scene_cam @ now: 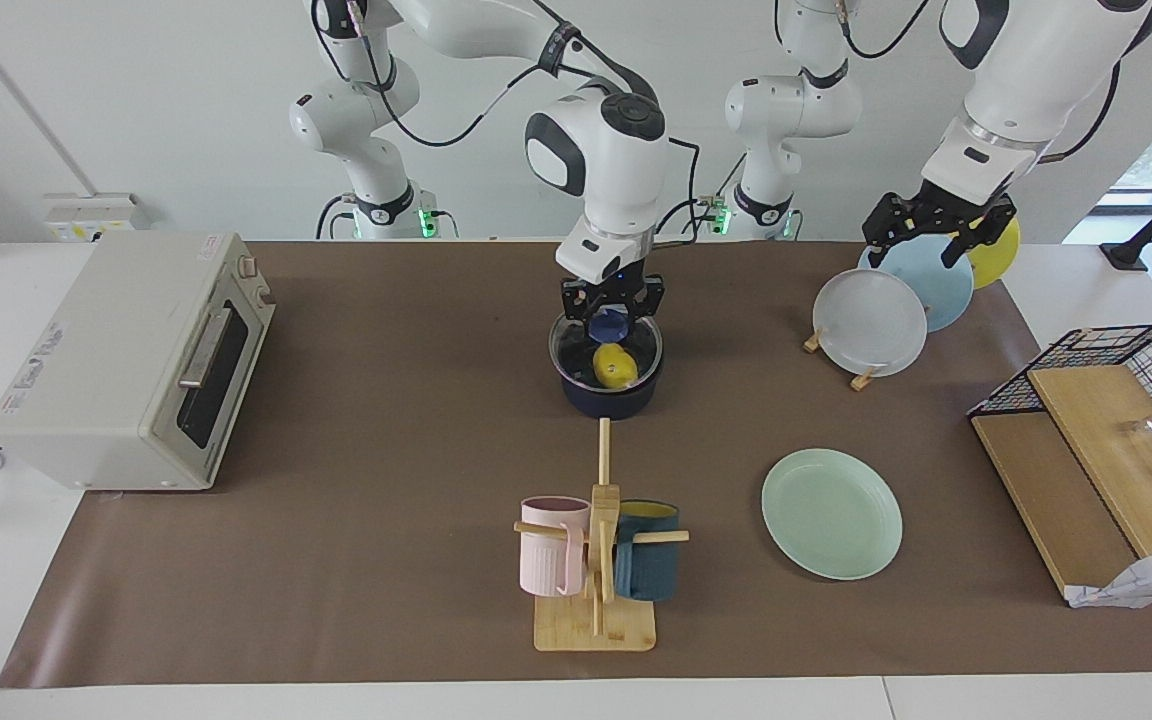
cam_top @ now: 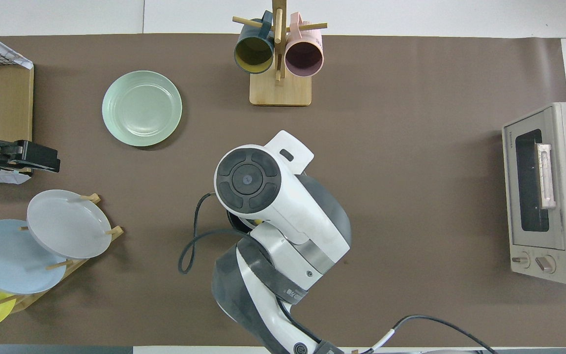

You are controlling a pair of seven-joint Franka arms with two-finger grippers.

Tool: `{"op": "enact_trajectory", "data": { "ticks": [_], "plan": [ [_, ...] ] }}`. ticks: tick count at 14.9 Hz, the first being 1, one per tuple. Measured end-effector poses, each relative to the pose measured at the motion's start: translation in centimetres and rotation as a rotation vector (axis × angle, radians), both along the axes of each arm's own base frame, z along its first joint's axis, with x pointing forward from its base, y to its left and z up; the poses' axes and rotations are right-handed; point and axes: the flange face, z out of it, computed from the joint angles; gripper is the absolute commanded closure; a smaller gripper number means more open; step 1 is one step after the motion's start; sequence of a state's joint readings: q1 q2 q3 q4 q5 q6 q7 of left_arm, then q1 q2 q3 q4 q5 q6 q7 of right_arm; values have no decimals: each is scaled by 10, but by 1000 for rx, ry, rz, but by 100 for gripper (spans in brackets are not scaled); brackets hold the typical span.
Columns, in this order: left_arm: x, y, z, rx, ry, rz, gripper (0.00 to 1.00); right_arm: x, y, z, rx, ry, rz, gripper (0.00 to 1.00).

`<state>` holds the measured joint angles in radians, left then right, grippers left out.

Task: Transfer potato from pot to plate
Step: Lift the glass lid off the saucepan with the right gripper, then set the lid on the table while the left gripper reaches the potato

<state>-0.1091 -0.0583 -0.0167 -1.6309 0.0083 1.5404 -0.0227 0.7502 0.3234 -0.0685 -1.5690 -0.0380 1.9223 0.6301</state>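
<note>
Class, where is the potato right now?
In the facing view the potato lies inside the pot at mid-table, nearer the robots than the mug rack, directly under the right gripper.

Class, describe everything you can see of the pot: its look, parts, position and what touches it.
The pot is small, round, dark navy outside and black inside, standing upright on the brown mat mid-table, nearer the robots than the mug rack. The yellow potato lies inside. The right gripper reaches into it; its handle isn't visible. In the overhead view the arm hides it.
</note>
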Motion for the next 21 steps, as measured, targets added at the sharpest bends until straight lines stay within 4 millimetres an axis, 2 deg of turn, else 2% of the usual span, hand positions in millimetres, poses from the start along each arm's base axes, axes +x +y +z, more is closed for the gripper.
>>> {"op": "enact_trajectory", "data": {
  "ticks": [2, 4, 6, 8, 12, 14, 16, 19, 21],
  "plan": [
    [1, -3, 1, -2, -11, -2, 0, 28, -38, 4, -3, -4, 18, 42],
    [-1, -19, 1, -5, -15, -10, 0, 58, -87, 4, -18, 11, 49, 42],
    [-6, -52, 2, -7, -24, 4, 0, 79, -134, 2, -33, 35, 75, 42],
    [-17, -96, 3, -10, -36, 31, 0, 94, -175, -2, -40, 54, 94, 42],
    [-47, -177, -9, -35, -37, 85, 0, 109, -278, -25, -45, 102, 152, 42],
    [-62, -212, -28, -54, -48, 115, 0, 106, -317, -45, -39, 90, 166, 41],
    [-77, -247, -57, -72, -66, 136, 0, 97, -342, -67, -34, 80, 181, 40],
    [-96, -285, -110, -75, -60, 165, 0, 81, -369, -89, -33, 80, 168, 40],
    [-98, -308, -148, -65, -45, 185, 0, 71, -379, -100, -32, 64, 163, 39]
  ]
}}
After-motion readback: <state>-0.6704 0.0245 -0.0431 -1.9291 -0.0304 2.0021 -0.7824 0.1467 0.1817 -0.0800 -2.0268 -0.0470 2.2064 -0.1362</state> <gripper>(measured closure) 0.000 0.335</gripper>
